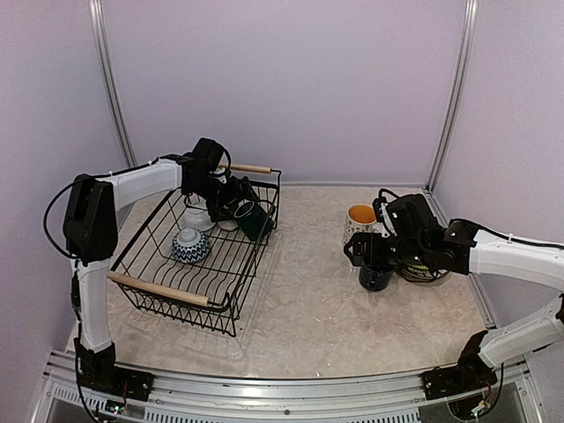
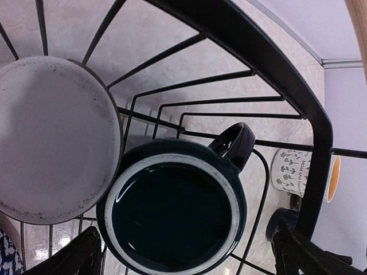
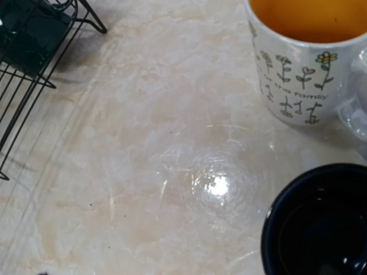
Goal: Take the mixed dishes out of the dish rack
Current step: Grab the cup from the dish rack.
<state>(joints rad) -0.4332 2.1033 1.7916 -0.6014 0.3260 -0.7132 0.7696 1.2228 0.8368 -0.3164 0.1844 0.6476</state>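
The top camera looks down from high behind the near edge over the whole marbled beige table (image 1: 308, 308); the left wrist view peers closely down inside the black wire dish rack (image 2: 312, 120); the right wrist view sits low and close over the tabletop; all three share the rack and the white flower-patterned mug (image 3: 298, 80).

A robot test cell in a lab rather than a home kitchen. Plain lilac panels (image 1: 282, 79) close off the back and both sides, joined by aluminium posts (image 1: 110, 79) at upper left and upper right. The marble-patterned bench (image 1: 317, 300) ends at an aluminium rail (image 1: 291, 388) along the bottom edge, carrying two arm bases (image 1: 106, 374).
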